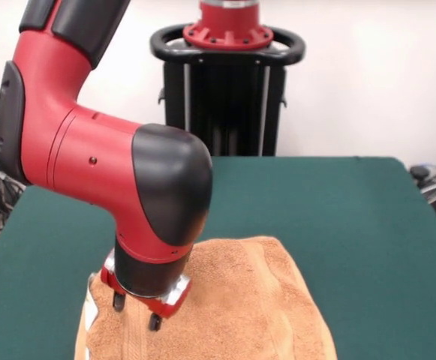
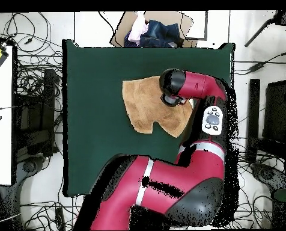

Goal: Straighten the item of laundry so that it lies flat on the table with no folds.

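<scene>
Green table (image 1: 353, 225) bears rumpled orange-tan towel (image 1: 240, 307) — tool (image 1: 136, 311) spread, gripping nothing.

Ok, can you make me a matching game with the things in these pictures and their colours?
Things:
1. towel
2. table
3. gripper
4. robot arm

Descriptions:
a. dark green
b. red and black
c. orange-tan
d. two dark fingers, apart, over the towel

Pairs: 1-c, 2-a, 3-d, 4-b
</scene>
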Robot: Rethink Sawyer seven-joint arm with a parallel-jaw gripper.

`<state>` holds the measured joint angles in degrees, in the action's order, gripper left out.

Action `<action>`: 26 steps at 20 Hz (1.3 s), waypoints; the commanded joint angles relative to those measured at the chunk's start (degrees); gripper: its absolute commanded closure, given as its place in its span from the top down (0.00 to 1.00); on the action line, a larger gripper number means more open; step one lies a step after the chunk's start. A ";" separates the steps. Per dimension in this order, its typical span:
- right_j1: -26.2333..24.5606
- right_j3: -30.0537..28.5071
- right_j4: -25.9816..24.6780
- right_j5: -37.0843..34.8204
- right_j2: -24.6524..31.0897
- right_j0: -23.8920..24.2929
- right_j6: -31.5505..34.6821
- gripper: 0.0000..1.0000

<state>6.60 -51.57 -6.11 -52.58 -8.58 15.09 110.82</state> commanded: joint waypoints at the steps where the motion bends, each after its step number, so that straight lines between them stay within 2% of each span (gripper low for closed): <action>1: -0.92 -2.33 -0.85 1.22 0.97 1.29 5.46 1.00; 14: 4.15 -13.42 -3.32 8.44 3.05 7.08 -2.64 1.00; 18: 5.10 -14.79 -4.15 8.81 2.78 7.31 -3.03 1.00; 26: 4.90 -13.77 -5.12 6.80 2.19 6.52 -2.14 1.00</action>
<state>12.04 -58.89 -7.06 -47.79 -8.58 22.35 110.82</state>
